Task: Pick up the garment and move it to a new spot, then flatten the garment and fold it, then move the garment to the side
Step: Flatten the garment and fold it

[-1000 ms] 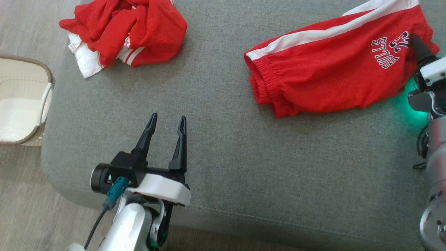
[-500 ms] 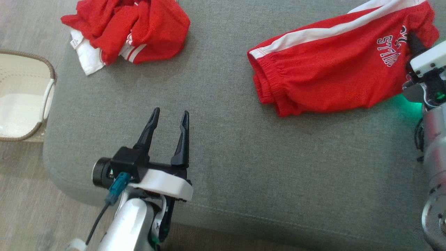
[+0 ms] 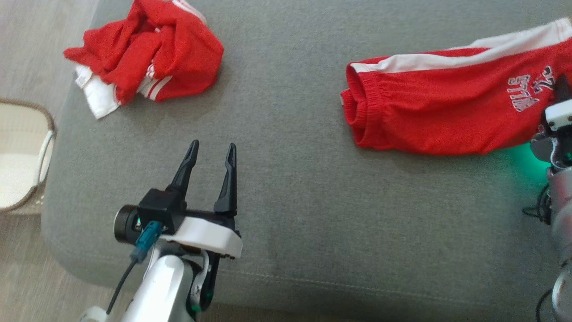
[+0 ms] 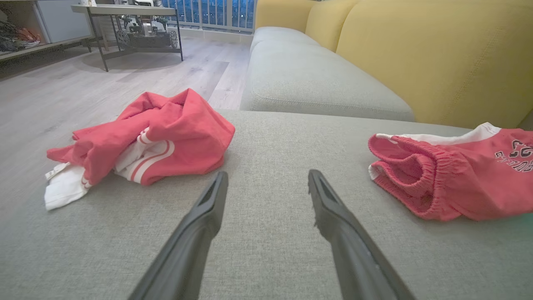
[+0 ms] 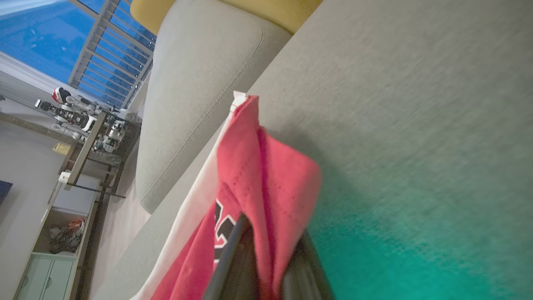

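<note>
Red shorts (image 3: 447, 112) with a white side stripe and dark lettering lie folded at the right of the grey sofa cushion (image 3: 313, 201). My right gripper (image 3: 561, 87) is shut on their right hem; in the right wrist view the red cloth (image 5: 266, 196) is pinched between the dark fingers (image 5: 227, 254). The left wrist view has the shorts (image 4: 458, 179) at its right, waistband toward me. My left gripper (image 3: 212, 150) hovers open over bare cushion near the front left, holding nothing, and its fingers (image 4: 200, 225) stand well apart.
A crumpled red and white garment (image 3: 143, 58) lies at the cushion's far left corner. A wicker basket with white lining (image 3: 22, 165) stands on the floor left of the sofa. Yellow back cushions (image 4: 416, 50) rise behind.
The right gripper has dragged the shorts to the right. The head camera has shifted a little. The left gripper stays open in about the same place.
</note>
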